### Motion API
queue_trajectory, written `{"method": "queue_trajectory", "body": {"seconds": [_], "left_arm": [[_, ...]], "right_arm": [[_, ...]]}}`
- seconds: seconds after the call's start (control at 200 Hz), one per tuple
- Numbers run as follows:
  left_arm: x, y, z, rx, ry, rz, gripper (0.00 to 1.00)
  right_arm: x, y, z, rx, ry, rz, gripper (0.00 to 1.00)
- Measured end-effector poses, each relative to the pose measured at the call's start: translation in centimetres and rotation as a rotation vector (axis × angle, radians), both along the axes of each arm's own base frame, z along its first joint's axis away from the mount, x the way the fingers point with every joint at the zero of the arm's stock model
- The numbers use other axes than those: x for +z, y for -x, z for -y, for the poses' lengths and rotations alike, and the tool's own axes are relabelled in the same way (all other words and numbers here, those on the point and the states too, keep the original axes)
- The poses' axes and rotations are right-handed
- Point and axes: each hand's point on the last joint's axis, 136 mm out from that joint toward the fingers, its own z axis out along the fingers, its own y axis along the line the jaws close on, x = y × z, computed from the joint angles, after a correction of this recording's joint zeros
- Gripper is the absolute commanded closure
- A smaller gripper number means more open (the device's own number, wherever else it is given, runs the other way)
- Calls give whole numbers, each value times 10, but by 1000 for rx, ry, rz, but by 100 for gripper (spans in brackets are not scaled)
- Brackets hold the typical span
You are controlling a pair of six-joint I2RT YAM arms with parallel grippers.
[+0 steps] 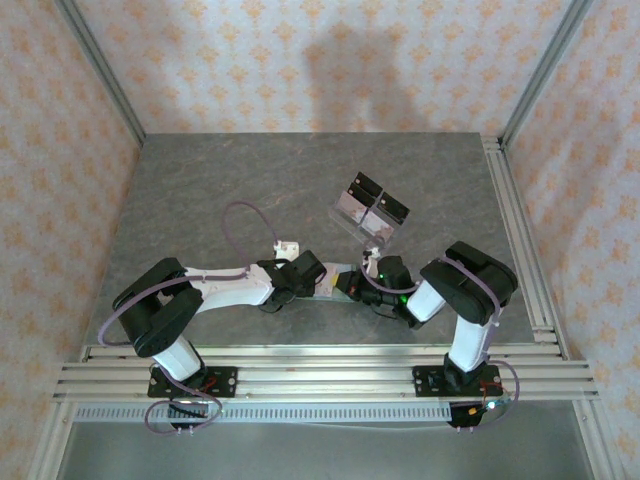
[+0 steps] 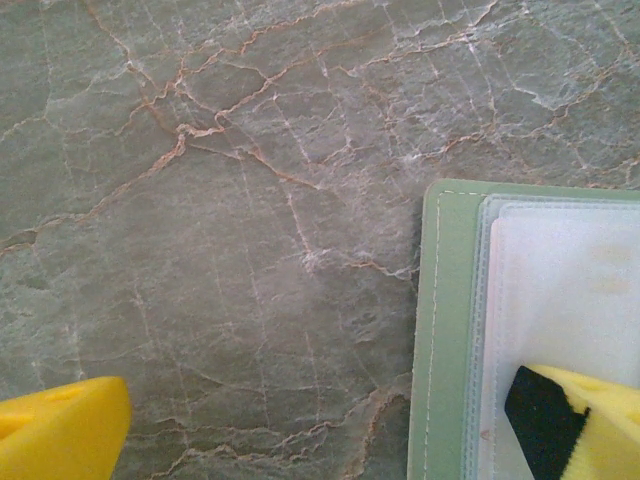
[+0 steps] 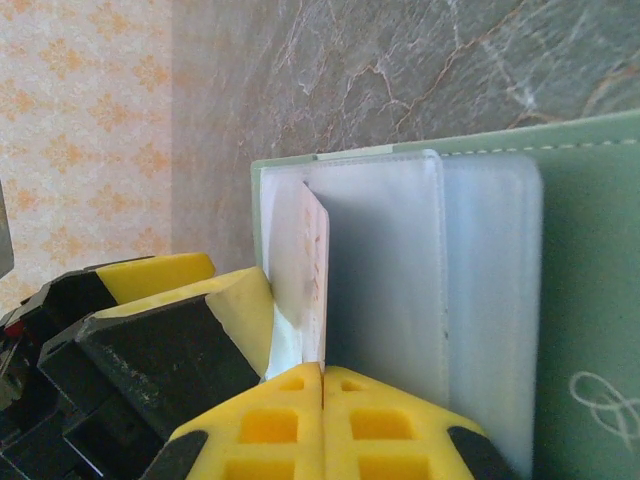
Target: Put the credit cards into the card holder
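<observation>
Centrally, toward the near edge of the table (image 1: 220, 190), the card holder (image 2: 440, 330) lay open with its clear sleeves uppermost. The right gripper (image 3: 322, 385), jaws pressed together, pinched one credit card (image 3: 314, 270) on edge among those sleeves. The left gripper (image 2: 320, 410) stood fully spread, gripping nothing, one finger (image 2: 590, 420) over a sleeve. A clear acrylic stand (image 1: 368, 212) stood farther back.

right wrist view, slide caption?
Right gripper pinches a credit card on edge at the clear sleeves of the open card holder
</observation>
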Motion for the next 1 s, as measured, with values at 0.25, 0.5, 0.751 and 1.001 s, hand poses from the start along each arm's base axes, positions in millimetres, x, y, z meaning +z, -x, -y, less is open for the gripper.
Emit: {"method": "queue_trajectory", "body": {"seconds": [0.25, 0.5, 0.751, 1.001], "left_arm": [[0, 0, 0, 3, 2, 0, 0], [0, 0, 0, 8, 4, 2, 0], [9, 6, -12, 25, -22, -6, 0], [33, -2, -35, 91, -5, 29, 0]], "right_arm": [[-1, -3, -6, 21, 16, -16, 92], [14, -4, -8, 40, 38, 8, 59], [31, -3, 11, 18, 201, 24, 51], [53, -12, 19, 32, 368, 47, 58]]}}
